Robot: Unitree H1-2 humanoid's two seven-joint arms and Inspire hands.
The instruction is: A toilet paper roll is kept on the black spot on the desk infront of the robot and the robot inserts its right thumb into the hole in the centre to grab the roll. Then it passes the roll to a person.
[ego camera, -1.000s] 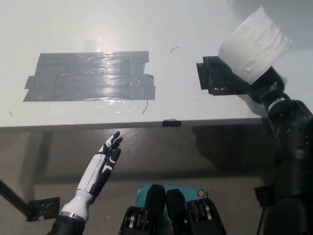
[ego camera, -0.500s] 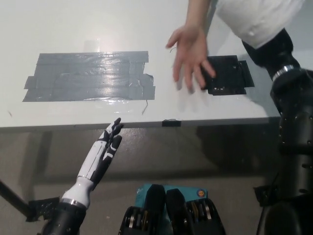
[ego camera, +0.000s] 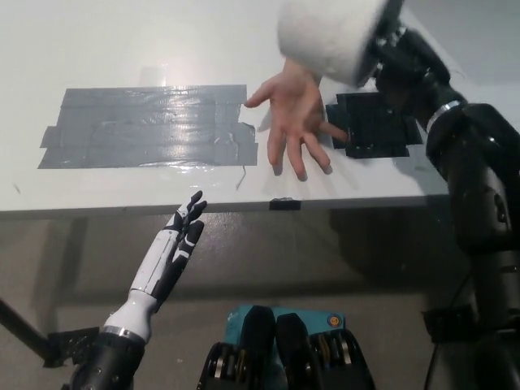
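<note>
One black right hand (ego camera: 388, 50) holds the toilet paper roll (ego camera: 331, 34) up at the top of the frame — fingers gripping it. Just under it, a person's hand (ego camera: 294, 120) waits open over the counter (ego camera: 122, 49). Lower left, the white left hand (ego camera: 172, 253) rests — fingers straight and apart.

The toilet paper roll (ego camera: 331, 36) is blurred, and the top edge of the picture cuts off its upper part. It hides part of my right hand (ego camera: 388, 50), so my thumb and the roll's centre hole cannot be seen. A person's hand (ego camera: 294, 114) reaches in beneath the roll; its wrist is hidden behind the roll. That hand covers the left edge of the black spot (ego camera: 375, 126) on the bench (ego camera: 122, 49).
</note>
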